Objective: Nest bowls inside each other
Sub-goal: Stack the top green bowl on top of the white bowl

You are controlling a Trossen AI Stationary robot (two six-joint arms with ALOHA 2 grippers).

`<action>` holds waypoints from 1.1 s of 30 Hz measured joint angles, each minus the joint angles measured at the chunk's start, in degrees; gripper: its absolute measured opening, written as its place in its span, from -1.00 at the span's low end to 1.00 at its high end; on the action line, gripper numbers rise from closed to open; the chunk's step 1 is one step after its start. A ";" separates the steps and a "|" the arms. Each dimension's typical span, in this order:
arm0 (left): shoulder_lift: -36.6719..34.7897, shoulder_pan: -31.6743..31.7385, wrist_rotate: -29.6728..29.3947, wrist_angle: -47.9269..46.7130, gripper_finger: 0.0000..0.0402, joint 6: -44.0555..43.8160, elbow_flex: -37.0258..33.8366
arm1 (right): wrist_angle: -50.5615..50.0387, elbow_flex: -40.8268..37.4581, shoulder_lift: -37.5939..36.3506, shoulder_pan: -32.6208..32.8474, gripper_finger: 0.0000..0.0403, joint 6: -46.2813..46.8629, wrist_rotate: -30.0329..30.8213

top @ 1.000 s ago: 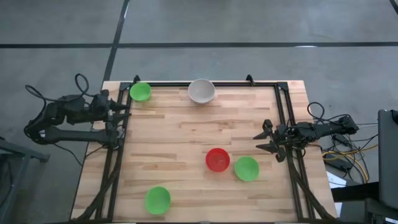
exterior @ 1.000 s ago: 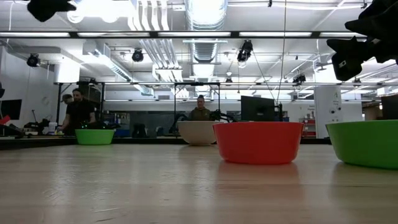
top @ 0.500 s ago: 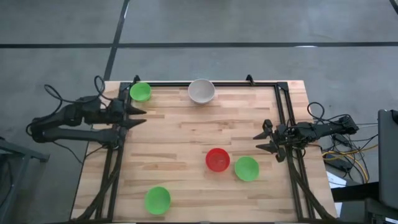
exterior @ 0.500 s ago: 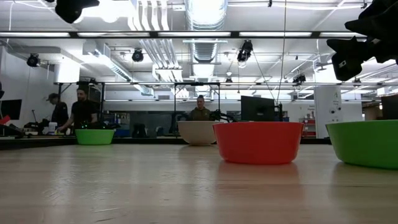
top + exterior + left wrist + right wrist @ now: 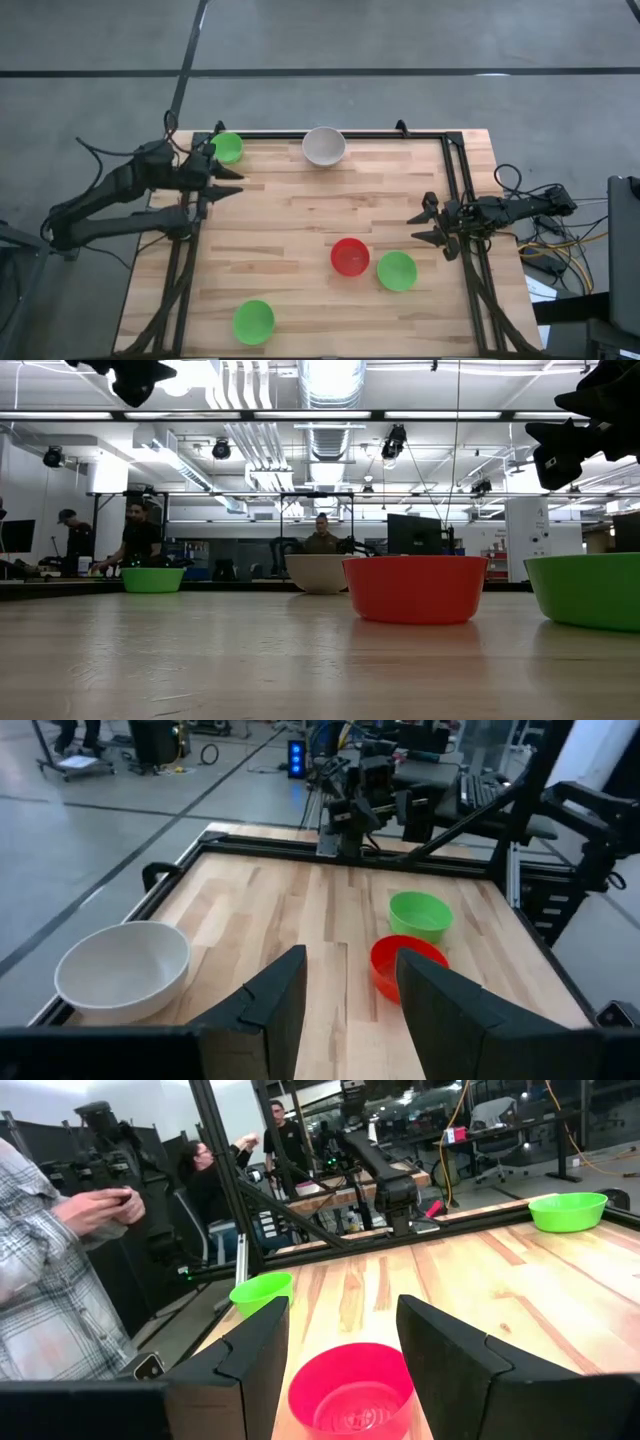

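Five bowls rest on their bases on the wooden table [image 5: 300,215]. A green bowl [image 5: 226,148] and a white bowl [image 5: 324,146] stand at the far edge. A red bowl [image 5: 349,256] stands beside a second green bowl [image 5: 397,270] at the near right, and a third green bowl [image 5: 253,322] at the near left. My left gripper [image 5: 236,182] hangs open above the table's left edge, just on the near side of the far green bowl and clear of it. My right gripper [image 5: 414,228] is open at the right edge, level, facing the red bowl [image 5: 350,1390].
A black frame rail [image 5: 330,133] runs around the table's edges. Bare wood lies in the table's middle. Beyond the table, people stand in the room [image 5: 140,540], and a person with a phone [image 5: 60,1250] stands off the table's near side.
My left gripper has swung from outside the frame toward the table's right, out over the left edge, and has tipped slightly downward; its fingers stay open. The right arm and all the bowls have kept still.
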 joint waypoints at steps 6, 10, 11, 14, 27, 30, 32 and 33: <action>1.04 12.73 5.99 -0.70 -0.20 -1.79 0.00 | 0.00 0.00 0.00 0.00 -0.09 0.00 0.00; 1.56 19.37 7.63 -0.83 -0.20 -3.15 0.00 | -0.01 0.00 0.01 0.00 -0.09 0.00 -0.01; 1.78 20.74 7.65 -0.80 -0.20 -3.59 0.00 | -0.02 0.01 0.01 0.00 -0.09 0.00 -0.01; 2.77 24.94 7.65 -0.85 -0.20 -4.13 0.00 | -0.02 0.00 0.02 0.00 -0.09 0.00 0.00; 12.66 37.98 6.18 -2.38 -0.20 -5.68 -0.15 | 0.00 0.00 0.02 0.01 -0.09 0.00 -0.01; 13.94 39.74 5.21 -1.81 -0.20 -6.99 0.04 | 0.00 0.00 0.02 0.02 -0.09 0.00 -0.02; 14.54 40.72 4.41 -1.86 -0.20 -7.00 0.01 | -0.02 0.00 0.02 0.01 -0.09 0.00 -0.01; 14.59 41.02 4.02 -1.83 -0.20 -7.02 0.01 | -0.02 0.00 0.02 0.01 -0.09 0.00 -0.02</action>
